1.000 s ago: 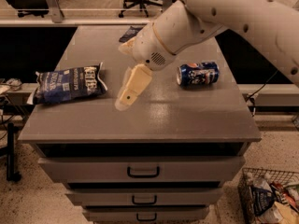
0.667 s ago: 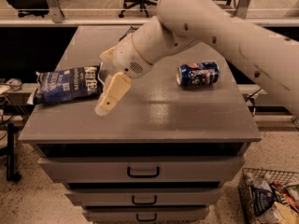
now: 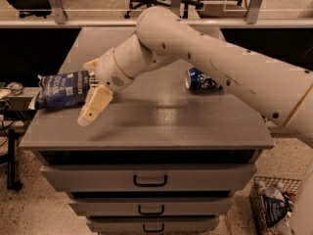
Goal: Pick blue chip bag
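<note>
The gripper (image 3: pixel 86 93) hangs low over the left-hand edge, as the camera sees it, of the grey drawer cabinet (image 3: pixel 161 126). It looks spread wide. One tan finger (image 3: pixel 94 105) slants down toward the cabinet's front lip. What seems to be the other shows as a pale tip further back over the top, though the wrist hides much of it. Between and just beside them lies the blue chip bag (image 3: pixel 61 88), flat on that same edge of the cabinet top, with its far end apparently hanging past the side. I cannot tell whether either finger is touching it. The bag should be light, puffy and crinkly, and its film slick enough to slide away if pushed from one side only. Its contents will crush under a hard squeeze. The best hold is probably across the short width at the end nearest the gripper, one finger on each long side, closing gently on the film. The white arm (image 3: pixel 205 53) reaches in from the cabinet's right. The blue soda can (image 3: pixel 199 79) lies on its side toward that side of the top, well apart from the bag.
</note>
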Motion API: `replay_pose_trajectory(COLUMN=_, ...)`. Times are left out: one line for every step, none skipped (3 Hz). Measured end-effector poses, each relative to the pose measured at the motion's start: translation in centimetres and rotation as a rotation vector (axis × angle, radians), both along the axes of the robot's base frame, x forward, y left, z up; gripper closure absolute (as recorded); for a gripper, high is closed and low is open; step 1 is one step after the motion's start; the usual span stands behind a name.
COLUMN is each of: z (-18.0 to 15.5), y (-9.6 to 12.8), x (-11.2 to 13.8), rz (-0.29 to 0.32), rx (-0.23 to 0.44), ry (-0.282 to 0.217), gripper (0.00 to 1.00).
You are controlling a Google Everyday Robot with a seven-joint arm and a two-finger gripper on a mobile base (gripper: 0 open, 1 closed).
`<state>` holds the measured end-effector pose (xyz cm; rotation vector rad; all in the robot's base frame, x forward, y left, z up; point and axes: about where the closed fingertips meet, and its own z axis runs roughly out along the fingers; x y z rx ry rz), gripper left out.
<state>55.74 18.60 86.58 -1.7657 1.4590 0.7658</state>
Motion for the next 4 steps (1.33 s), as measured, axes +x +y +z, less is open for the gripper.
replay_pose_trajectory(z=-1.1, y=1.6, x=1.6, rz=-0.004, rx=0.014, ry=-0.016, gripper=0.00)
replay_pose_trajectory(z=-2.1, y=2.4, x=3.0, rz=-0.015, rx=0.021, ry=-0.019, gripper=0.18)
replay_pose_trajectory(z=-2.7, y=2.7, x=3.7, rz=-0.025, rx=0.027, ry=-0.017, gripper=0.41)
replay_pose_trajectory(z=-2.7, y=2.8, x=4.1, rz=-0.034, rx=0.037, ry=-0.020, gripper=0.64)
